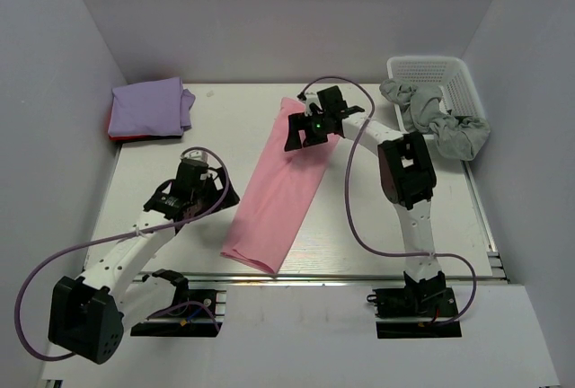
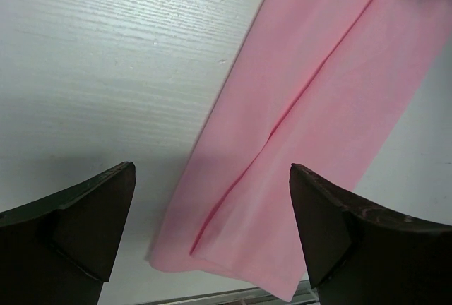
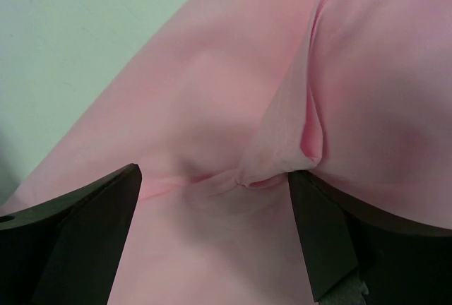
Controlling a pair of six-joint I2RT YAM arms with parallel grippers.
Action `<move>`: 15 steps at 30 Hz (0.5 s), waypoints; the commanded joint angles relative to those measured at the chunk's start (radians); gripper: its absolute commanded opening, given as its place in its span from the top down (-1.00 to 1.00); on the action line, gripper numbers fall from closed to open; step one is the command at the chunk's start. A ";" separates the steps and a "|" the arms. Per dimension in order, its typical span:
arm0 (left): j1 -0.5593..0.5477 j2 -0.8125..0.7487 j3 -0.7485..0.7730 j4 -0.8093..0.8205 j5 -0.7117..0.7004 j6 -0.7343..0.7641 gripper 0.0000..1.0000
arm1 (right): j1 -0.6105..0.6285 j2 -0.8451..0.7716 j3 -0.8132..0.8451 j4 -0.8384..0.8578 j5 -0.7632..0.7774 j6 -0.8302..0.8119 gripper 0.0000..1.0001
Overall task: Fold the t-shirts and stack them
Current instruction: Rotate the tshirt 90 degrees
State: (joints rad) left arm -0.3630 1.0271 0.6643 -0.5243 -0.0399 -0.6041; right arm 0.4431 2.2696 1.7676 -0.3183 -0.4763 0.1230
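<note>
Pink t-shirt (image 1: pixel 278 195): it is laid on the white table (image 1: pixel 359 226) as a long narrow strip, folded lengthwise, and is slanted from the far middle to the near edge.
Fold line: in the left wrist view a straight crease is seen along the length of the pink t-shirt (image 2: pixel 318 107), with one layer lying over the other.
Far end of the pink t-shirt: in the right wrist view the cloth (image 3: pixel 233 107) is bunched into a small raised pleat.
Left gripper (image 1: pixel 184 192): it is held to the left of the pink t-shirt's near end, just apart from the cloth. In its own view the left gripper (image 2: pixel 212 169) is seen with jaws spread wide and nothing between them but table and cloth below.
Right gripper (image 1: pixel 305 134): it is poised over the pink t-shirt's far end. In its own view the right gripper (image 3: pixel 214 174) is seen with jaws wide apart either side of the pleat; contact with the cloth cannot be told.
Lavender t-shirt (image 1: pixel 148 108): it is folded and set well to the left of the pink t-shirt's far end.
Red t-shirt (image 1: pixel 121 138): only a thin edge is shown under the lavender one.
Basket (image 1: pixel 440 74): a white basket is placed well to the right of the pink t-shirt's far end.
Grey cloth (image 1: pixel 440 123): it is draped over the basket's near rim.
</note>
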 commanded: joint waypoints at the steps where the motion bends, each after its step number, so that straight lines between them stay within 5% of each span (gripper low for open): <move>1: 0.002 -0.029 -0.017 0.001 -0.017 -0.033 -0.99 | 0.031 0.004 0.052 0.058 -0.010 0.006 -0.81; 15: 0.002 -0.009 -0.026 -0.008 0.014 -0.033 -0.99 | 0.161 0.042 0.135 -0.039 0.047 -0.118 -0.81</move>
State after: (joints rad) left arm -0.3630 1.0264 0.6407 -0.5301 -0.0372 -0.6292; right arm 0.5816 2.3199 1.8679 -0.3264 -0.4480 0.0467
